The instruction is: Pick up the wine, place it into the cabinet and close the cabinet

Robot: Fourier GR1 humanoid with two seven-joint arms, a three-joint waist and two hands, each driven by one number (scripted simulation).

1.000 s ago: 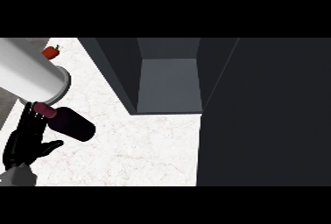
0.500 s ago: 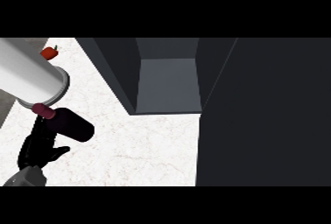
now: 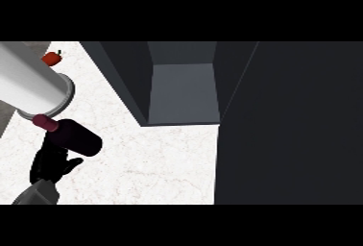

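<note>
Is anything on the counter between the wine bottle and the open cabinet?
Nothing visible. The wine bottle sits at the left hand, and the bare stretch of counter runs from it to the open cabinet, whose inside looks empty. The small red item lies far off, at the back left.

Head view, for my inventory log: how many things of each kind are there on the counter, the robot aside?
Dark red glass wine bottle: 1
Small red fruit: 1
Open dark grey cabinet: 1
White cylinder: 1
Total: 4
</note>
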